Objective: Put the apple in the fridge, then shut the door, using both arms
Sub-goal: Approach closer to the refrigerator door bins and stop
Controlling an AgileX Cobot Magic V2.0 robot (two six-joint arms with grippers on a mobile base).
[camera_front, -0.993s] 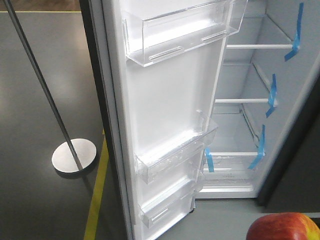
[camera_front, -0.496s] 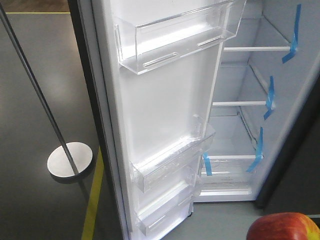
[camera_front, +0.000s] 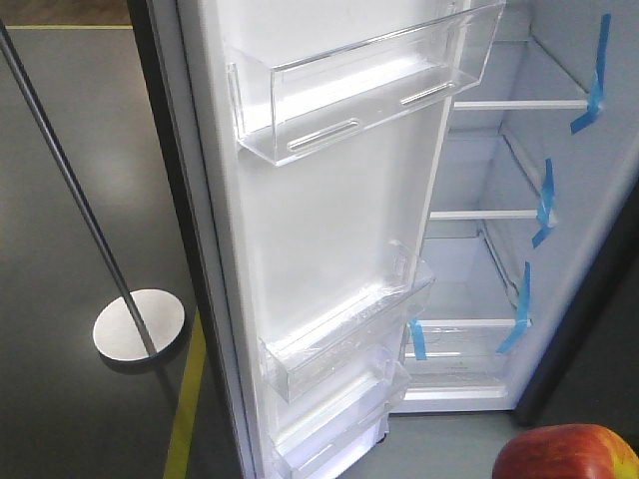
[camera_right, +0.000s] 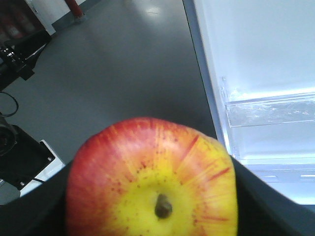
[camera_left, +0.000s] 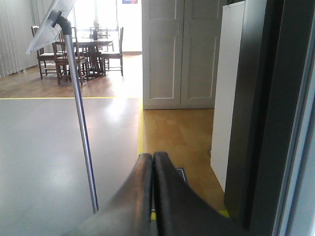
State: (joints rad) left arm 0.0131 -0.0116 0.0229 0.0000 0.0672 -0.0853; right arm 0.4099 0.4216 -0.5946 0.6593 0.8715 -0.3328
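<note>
The fridge (camera_front: 599, 299) stands open, showing white shelves (camera_front: 484, 214) marked with blue tape strips. Its door (camera_front: 329, 220) is swung out toward me, white inner face forward, with clear bins (camera_front: 359, 80). A red apple (camera_front: 564, 454) with yellow streaks sits at the bottom right of the front view. In the right wrist view the apple (camera_right: 152, 182) fills the foreground, stem end up, and my right gripper (camera_right: 153, 216) is shut on it, with a black finger (camera_right: 275, 206) on each side. My left gripper (camera_left: 152, 158) is shut and empty, beside the door's dark edge (camera_left: 256, 123).
A metal pole (camera_front: 70, 180) on a round base (camera_front: 140, 324) stands left of the door, beside a yellow floor line (camera_front: 185, 419). In the left wrist view a white cabinet (camera_left: 231, 88) is ahead, with dining chairs (camera_left: 59, 59) far off. Black equipment (camera_right: 19, 152) lies left of the apple.
The front view has shifted: the pole base has drifted left and the fridge shelves sit slightly lower in frame. The apple stays at the bottom right.
</note>
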